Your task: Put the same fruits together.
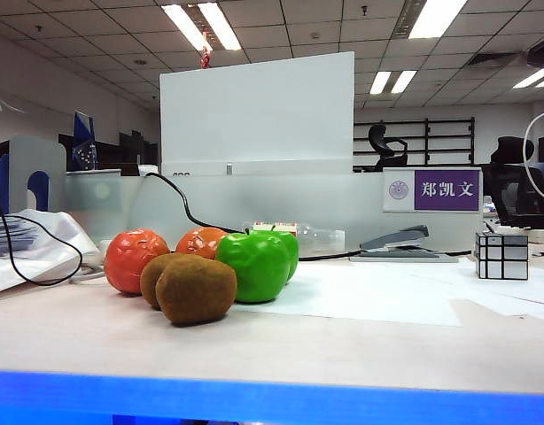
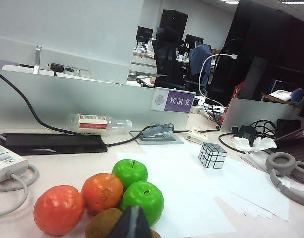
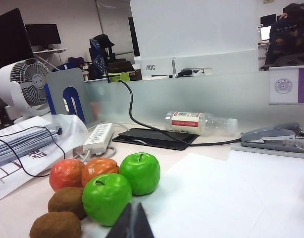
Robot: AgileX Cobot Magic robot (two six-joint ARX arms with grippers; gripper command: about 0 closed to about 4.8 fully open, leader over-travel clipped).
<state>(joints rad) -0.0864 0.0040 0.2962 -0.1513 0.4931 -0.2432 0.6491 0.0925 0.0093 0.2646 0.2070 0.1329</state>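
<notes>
All the fruits sit in one cluster at the left of the table. Two oranges (image 1: 136,259) (image 1: 201,241) lie at the back left. Two brown kiwis (image 1: 196,289) (image 1: 157,276) touch each other in front. Two green apples (image 1: 252,264) (image 1: 288,248) stand side by side on the right. Neither gripper shows in the exterior view. My left gripper (image 2: 131,223) is shut and empty, hovering well back from and above the fruits. My right gripper (image 3: 131,223) is shut and empty, well back from and above the apples, with the kiwis (image 3: 55,225) off to one side.
A silver mirror cube (image 1: 501,256) and a grey stapler (image 1: 400,243) stand at the right. A plastic bottle (image 2: 99,124), a black pad (image 3: 154,138) and a power strip (image 3: 99,138) lie behind the fruits. A bag of papers (image 3: 28,141) and a fan (image 3: 24,84) are at the left.
</notes>
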